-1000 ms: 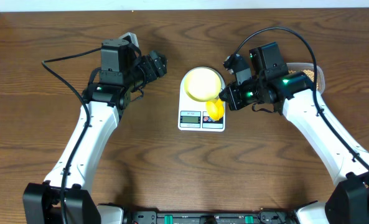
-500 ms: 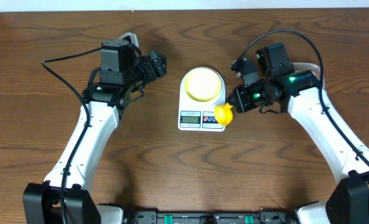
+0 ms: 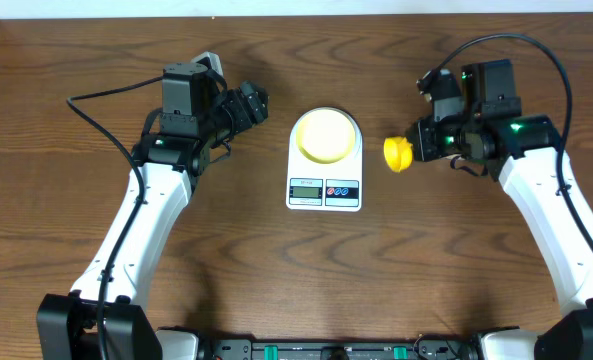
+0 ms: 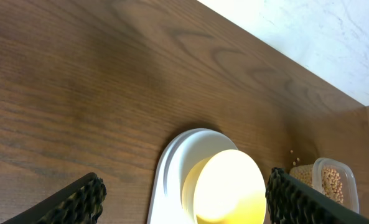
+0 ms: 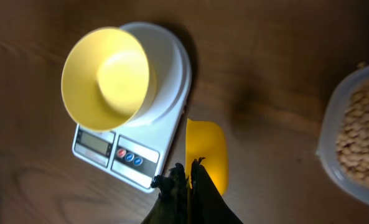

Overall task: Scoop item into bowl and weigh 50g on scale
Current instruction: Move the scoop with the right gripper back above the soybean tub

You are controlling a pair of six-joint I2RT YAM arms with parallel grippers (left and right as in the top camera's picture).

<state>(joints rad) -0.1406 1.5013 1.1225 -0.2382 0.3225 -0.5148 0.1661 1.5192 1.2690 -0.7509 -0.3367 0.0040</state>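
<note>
The pale-yellow bowl (image 3: pixel 325 135) stands on the white scale (image 3: pixel 324 192); no beans show in it (image 5: pixel 106 78). My right gripper (image 3: pixel 423 142) is shut on the handle of a bright yellow scoop (image 3: pixel 397 153), held right of the scale. The scoop's cup (image 5: pixel 206 149) looks empty. The tan beans (image 5: pixel 361 140) lie in a clear container to the right, hidden under my right arm in the overhead view. My left gripper (image 3: pixel 253 104) is open and empty, left of the bowl, which shows between its fingers (image 4: pixel 228 186).
The clear container (image 4: pixel 333 182) also shows in the left wrist view beyond the scale, with a few loose beans beside it. The small white object (image 3: pixel 208 62) at my left wrist is its camera. The scale's display (image 5: pixel 94 142) faces the table's front.
My right gripper has carried the scoop to the right, from over the scale's front right corner to well clear of it. The left arm has not moved.
</note>
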